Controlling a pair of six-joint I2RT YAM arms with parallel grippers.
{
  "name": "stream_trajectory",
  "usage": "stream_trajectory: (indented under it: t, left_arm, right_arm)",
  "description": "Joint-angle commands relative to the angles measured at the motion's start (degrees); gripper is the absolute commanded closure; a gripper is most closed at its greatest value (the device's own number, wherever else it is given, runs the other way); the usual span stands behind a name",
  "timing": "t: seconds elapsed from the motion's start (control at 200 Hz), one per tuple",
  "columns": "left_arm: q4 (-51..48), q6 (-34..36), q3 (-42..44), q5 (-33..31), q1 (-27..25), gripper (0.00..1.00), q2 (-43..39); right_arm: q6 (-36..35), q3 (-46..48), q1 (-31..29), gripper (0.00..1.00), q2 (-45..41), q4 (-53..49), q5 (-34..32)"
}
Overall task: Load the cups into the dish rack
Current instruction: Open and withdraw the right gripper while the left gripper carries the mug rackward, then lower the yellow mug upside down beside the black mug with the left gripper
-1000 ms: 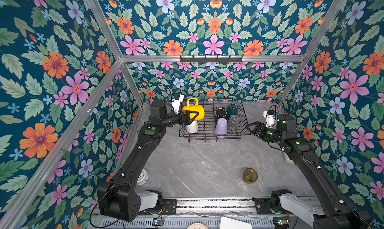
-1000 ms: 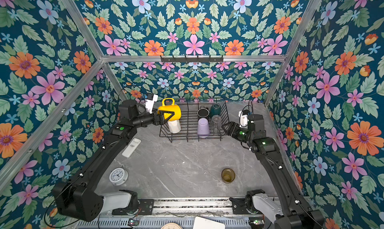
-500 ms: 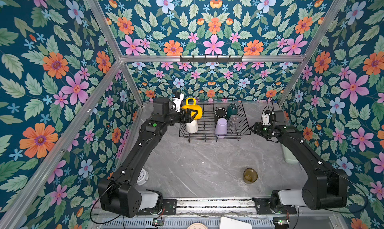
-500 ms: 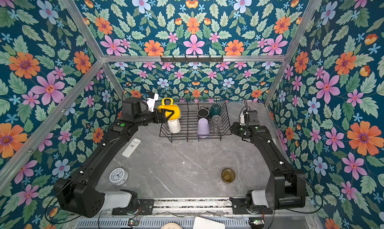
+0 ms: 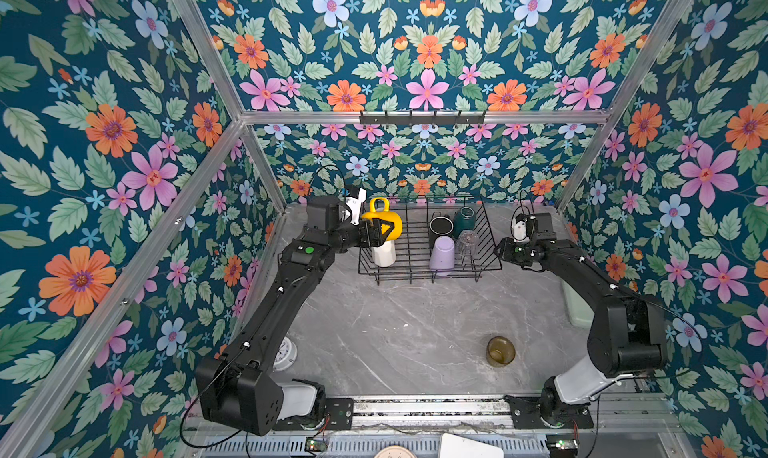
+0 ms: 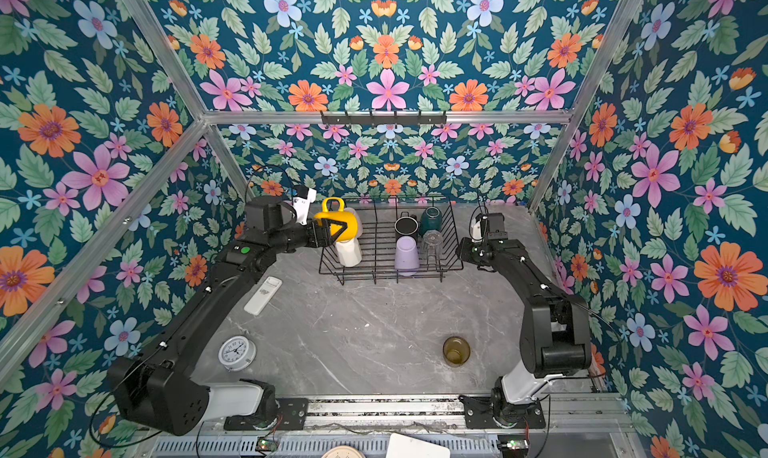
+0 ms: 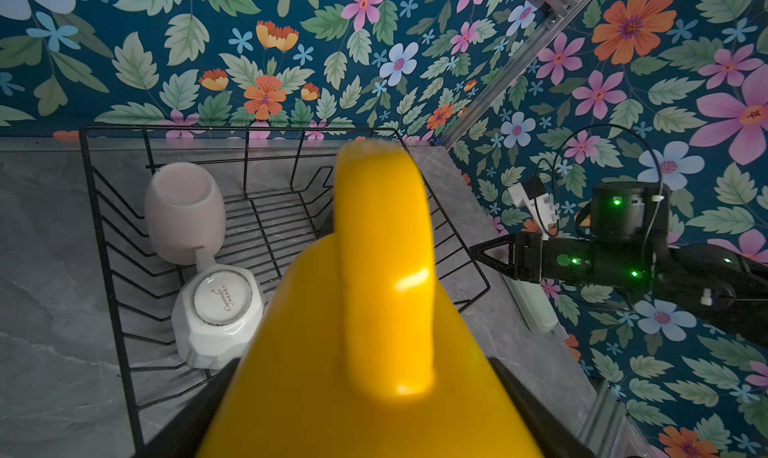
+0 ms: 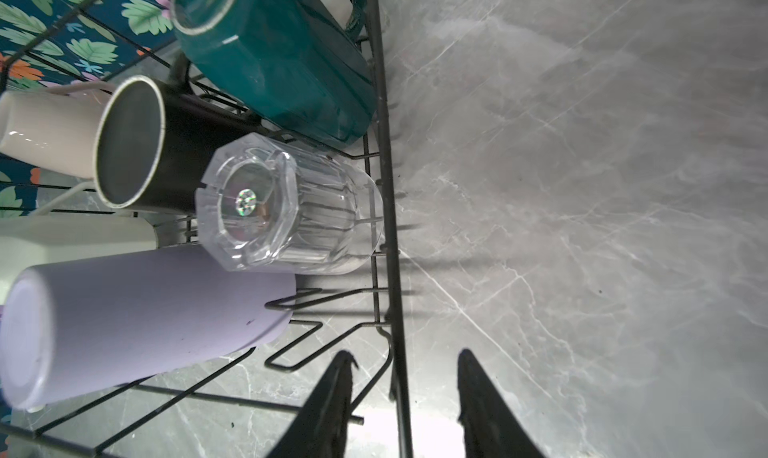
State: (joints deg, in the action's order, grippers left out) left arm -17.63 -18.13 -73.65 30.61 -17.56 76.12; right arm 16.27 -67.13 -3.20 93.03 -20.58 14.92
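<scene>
Yellow mug (image 5: pixel 385 223) sits clamped in the left gripper (image 5: pixel 380 235), held above the left end of the rack (image 5: pixel 490 264) at the centre top of the table in both top views, handle pointing up. In the left wrist view the mug (image 7: pixel 374 331) fills the lower middle; past it a pink mug (image 7: pixel 183 210) and a white mug (image 7: pixel 218 314), bottom up, stand inside the rack at left.

The right gripper (image 8: pixel 403 397) has its jaws apart on either side of the rack's rim wire, holding nothing; in a top view it sits at the rack's right edge (image 6: pixel 463 250).

Inside the rack's right half: green mug (image 8: pixel 274 53), black mug (image 8: pixel 137 144), clear glass (image 8: pixel 282 210) and lavender tumbler (image 8: pixel 137 314), the last two upside down.

The amber glass (image 5: pixel 500 350) stands alone on the table (image 5: pixel 407 331), lower right of centre, well apart from the rack
</scene>
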Motion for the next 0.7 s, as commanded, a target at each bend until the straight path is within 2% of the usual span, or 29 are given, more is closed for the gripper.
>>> stream_trajectory:
  t: [0.0,0.335,0.695]
  left_arm:
    - [3.5,0.1,-0.4,0.3,0.0,1.0,-0.1]
    - [3.4,0.1,-0.7,0.2,0.0,1.0,0.8]
    - [-0.7,-0.6,-3.6,-4.6,-0.1,1.0,3.0]
  right_arm:
    - [-1.2,-0.6,0.0,0.63,1.4,1.5,1.2]
    - [-4.0,1.8,-0.3,0.8,2.9,2.0,1.4]
    - [-6.3,2.9,-3.5,0.95,2.5,0.2,0.9]
